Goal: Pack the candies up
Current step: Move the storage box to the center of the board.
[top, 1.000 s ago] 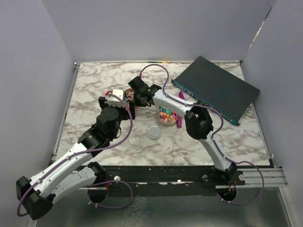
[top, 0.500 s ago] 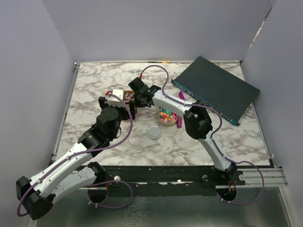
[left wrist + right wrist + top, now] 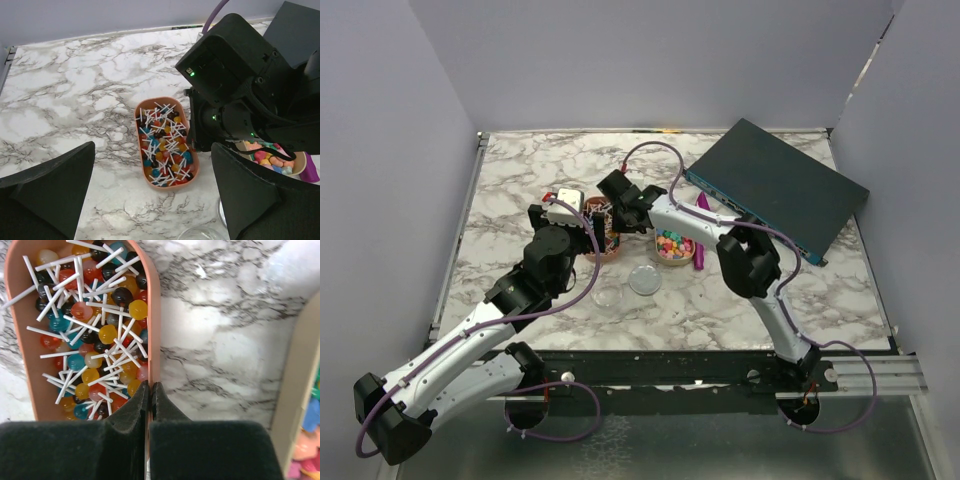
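Your right pincer [image 3: 150, 390] is pressed together on the long wall of the salmon tray [image 3: 20, 340], one finger inside among the lollipops [image 3: 107, 333], the other outside against the desk [image 3: 220, 340]. That thin rim is all you are holding, so treat it gently.

The candies [image 3: 306, 440] you are meant to pack are not all in that tray. Others sit in the beige bowl [image 3: 673, 262] just off the outer finger's side, close by but not touching.

To my eye you are repositioning the tray to make room. Slide it flat along the desk and don't lift it. A one-sided pinch on a loaded tray will likely tip it and spill sticks. Pull across the tray's width, slowly, and keep the wrist level so the wall does not twist out of the grip.

Mind the bowl as you go. Swing too far towards it and the pincer's body could knock it.

Your left pincer [image 3: 152, 165] hovers above the tray, fingers spread wide and holding nothing. Keep it high, clear of the right arm, ready for the bowl.
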Robot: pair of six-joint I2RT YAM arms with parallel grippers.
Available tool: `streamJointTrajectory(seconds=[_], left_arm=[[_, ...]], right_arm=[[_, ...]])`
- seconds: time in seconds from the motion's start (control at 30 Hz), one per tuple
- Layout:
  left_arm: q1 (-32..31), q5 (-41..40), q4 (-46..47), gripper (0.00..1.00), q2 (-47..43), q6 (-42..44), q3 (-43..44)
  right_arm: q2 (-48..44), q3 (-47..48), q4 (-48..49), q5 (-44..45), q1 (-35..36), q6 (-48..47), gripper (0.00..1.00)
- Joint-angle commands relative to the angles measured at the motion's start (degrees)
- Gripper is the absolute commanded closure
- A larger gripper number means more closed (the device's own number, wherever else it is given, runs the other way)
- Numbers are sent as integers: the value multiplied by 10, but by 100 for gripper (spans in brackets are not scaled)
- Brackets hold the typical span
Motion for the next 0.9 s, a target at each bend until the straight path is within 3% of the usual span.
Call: streamJointTrajectory(seconds=[0.0,0.27,0.87], left_arm=[[3,-8,6,1,0,4,-4],[2,-6,6,1,3,3,-3],[2,-5,6,1,4,1,-4]], right_arm=[[-57,-45,-15,44,3,-17,99],[-118,-123,-5,94,2,-27,99],[-152,-188,-1,121,-25,-25,99]])
